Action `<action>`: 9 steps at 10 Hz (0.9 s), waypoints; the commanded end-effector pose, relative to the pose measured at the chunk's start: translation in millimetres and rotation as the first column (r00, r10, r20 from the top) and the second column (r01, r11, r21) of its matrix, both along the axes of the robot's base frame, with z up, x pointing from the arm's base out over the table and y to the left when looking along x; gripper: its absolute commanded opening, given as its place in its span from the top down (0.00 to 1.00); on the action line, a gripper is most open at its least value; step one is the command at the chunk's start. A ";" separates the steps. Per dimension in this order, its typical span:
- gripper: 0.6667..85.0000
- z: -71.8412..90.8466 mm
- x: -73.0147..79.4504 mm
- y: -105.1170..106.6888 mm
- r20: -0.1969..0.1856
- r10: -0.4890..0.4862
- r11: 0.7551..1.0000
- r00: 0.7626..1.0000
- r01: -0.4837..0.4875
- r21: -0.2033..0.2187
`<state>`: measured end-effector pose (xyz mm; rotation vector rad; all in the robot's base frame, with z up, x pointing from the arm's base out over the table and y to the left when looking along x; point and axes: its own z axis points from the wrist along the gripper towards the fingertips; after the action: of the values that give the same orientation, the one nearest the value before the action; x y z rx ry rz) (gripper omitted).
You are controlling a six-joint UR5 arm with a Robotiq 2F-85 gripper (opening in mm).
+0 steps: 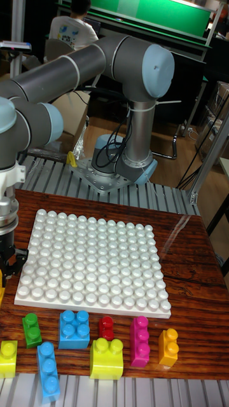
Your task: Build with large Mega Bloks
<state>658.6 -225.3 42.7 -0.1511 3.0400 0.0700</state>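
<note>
**Evidently nothing built yet**

So far we see no brick on the white studded plastic baseplate. At six o'clock of it the loose plastic bricks wait in a row: green, two blue, red, magenta, orange, two yellow-green. Our dark two-finger gripper hangs at nine o'clock; we cannot tell whether it is spread. No writing is readable.

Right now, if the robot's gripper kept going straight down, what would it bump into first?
Probably the wooden table just left of the white baseplate. The gripper points down there, though depth is hard to judge.
</note>
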 end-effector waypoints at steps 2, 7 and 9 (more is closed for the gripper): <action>0.53 -8.1 -0.7 2.0 0.002 -0.001 1.000 1.000 0.001 0.010; 0.51 -14.8 -5.6 1.1 -0.018 0.020 1.000 1.000 -0.020 0.008; 0.51 -18.6 -4.7 0.1 -0.015 0.022 1.000 1.000 -0.022 0.007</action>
<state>652.8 -225.2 27.6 -0.1897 3.0578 0.0710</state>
